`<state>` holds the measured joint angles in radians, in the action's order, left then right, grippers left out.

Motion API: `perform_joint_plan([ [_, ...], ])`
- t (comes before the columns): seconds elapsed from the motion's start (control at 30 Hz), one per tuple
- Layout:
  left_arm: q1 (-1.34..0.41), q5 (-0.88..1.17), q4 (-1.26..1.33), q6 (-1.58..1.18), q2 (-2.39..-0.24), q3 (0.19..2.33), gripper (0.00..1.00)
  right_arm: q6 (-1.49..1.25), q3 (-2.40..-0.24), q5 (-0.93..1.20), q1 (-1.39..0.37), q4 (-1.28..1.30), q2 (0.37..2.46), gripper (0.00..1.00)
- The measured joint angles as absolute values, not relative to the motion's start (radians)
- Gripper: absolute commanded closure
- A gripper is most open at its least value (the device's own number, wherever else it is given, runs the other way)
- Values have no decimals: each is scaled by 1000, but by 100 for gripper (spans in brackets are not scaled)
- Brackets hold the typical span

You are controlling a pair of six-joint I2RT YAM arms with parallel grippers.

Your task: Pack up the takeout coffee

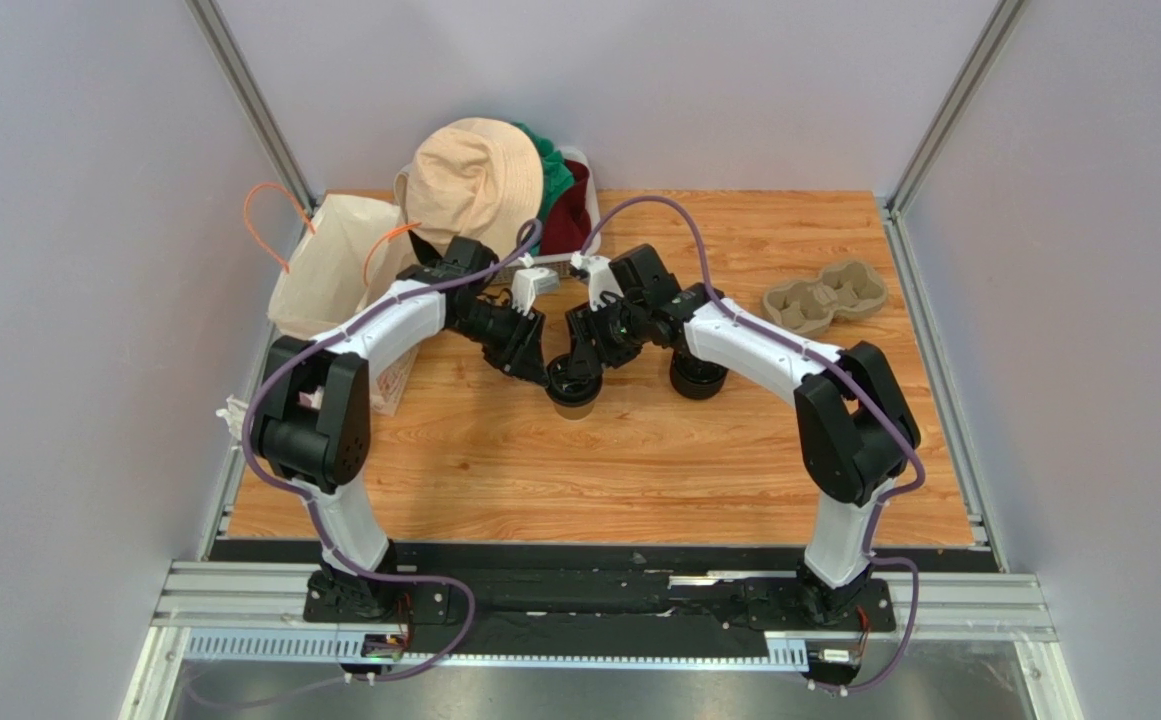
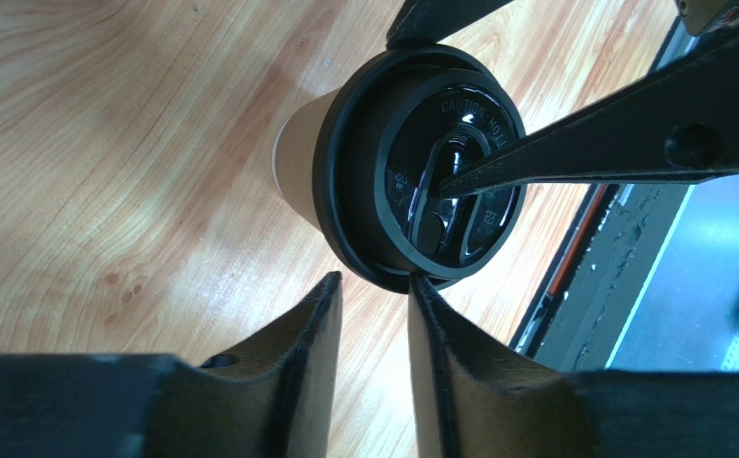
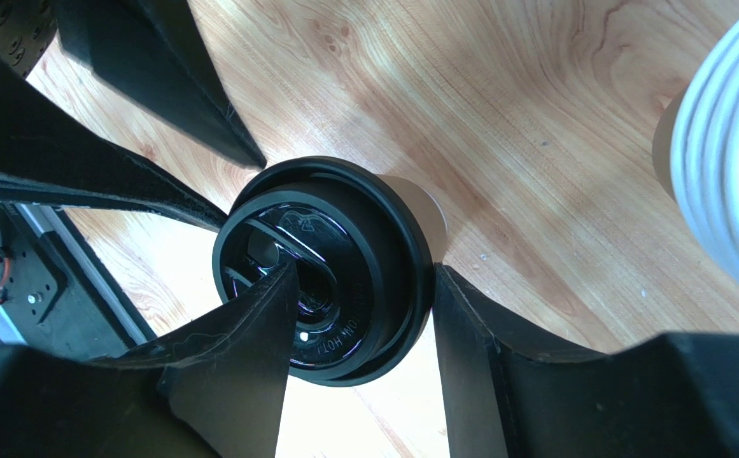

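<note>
The takeout coffee (image 1: 573,387), a kraft-brown cup with a black lid, stands upright mid-table. In the left wrist view its lid (image 2: 419,181) faces the camera. My left gripper (image 2: 373,280) has its jaws a narrow gap apart with nothing between them, and one fingertip (image 2: 419,286) touches the lid's rim. My right gripper (image 3: 363,270) is open and straddles the lid (image 3: 344,239). One of its fingers (image 3: 249,334) rests over the lid's centre and the other sits beside the outer rim. Both grippers meet over the cup in the top view, the left (image 1: 534,360) and the right (image 1: 589,360).
A second black round object (image 1: 696,375) stands just right of the cup. A cardboard cup carrier (image 1: 824,296) lies at the back right. A paper bag (image 1: 331,263), a tan hat (image 1: 474,180) and red-green cloth are at the back left. A white ribbed object (image 3: 727,143) is at the right edge of the right wrist view.
</note>
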<state>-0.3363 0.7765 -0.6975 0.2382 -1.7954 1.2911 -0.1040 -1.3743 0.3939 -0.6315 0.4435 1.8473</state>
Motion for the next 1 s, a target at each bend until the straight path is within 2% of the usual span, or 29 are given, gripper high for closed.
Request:
perform_joint_plan([
  [0.37,-338,723,-804,295,-1789,1445,35,-40,-1404,355,-650,513,1830,43],
  [0.73,-319,764,-906,316,-1692,1621,19,26,-1452,306,-643,632,1822,21],
  [0.83,-301,764,-942,325,-1656,1663,14,41,-1482,293,-636,667,1822,19],
  [1.0,-271,741,-978,338,-1557,1701,12,60,-1541,269,-632,703,1822,20],
])
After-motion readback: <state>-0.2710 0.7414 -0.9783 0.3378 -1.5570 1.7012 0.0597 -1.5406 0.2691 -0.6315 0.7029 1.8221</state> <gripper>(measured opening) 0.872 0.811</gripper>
